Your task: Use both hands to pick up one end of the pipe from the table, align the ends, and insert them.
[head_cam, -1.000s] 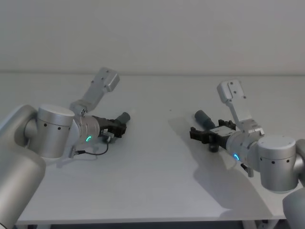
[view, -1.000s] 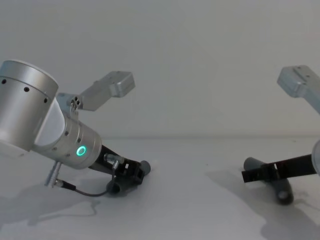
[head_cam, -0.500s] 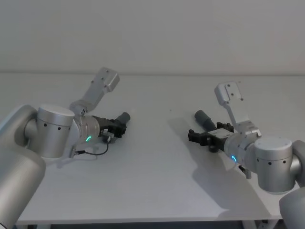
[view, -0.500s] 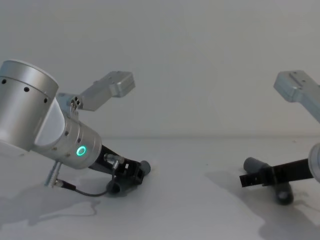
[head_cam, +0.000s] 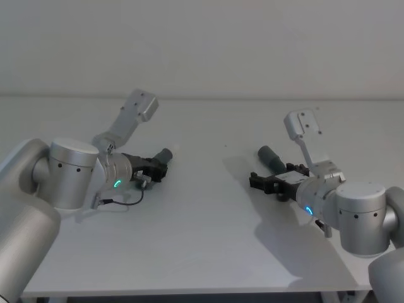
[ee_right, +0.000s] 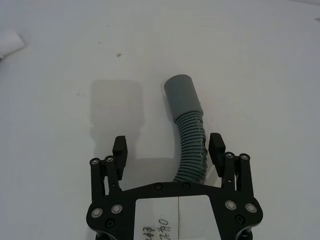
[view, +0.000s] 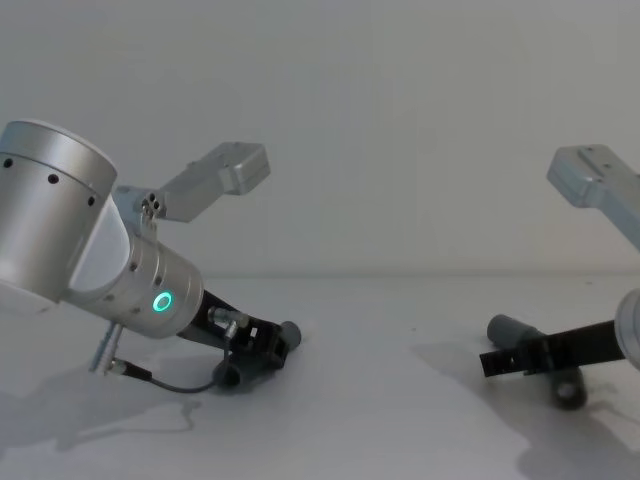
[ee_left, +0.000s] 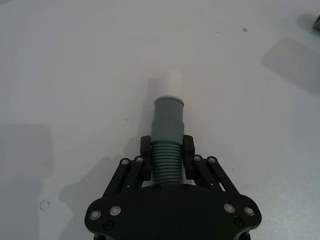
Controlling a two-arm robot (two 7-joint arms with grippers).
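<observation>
1. My head camera sits high and looks forward and down over the whole counter (head_cam: 202, 240), with the left gripper (head_cam: 158, 168) on its left side and the right gripper (head_cam: 257, 182) on its right.
2. My chest camera sits lower and looks almost level across the same counter toward the wall (view: 400, 120). The left arm (view: 90, 250) shows large and near.
3. My left wrist camera looks from just behind the fingers (ee_left: 145, 147), close over the left pipe piece (ee_left: 167, 130).
4. My right wrist camera looks the same way, close over the right pipe piece (ee_right: 189, 125).
5. The head and chest views share both pieces and both grippers.
</observation>
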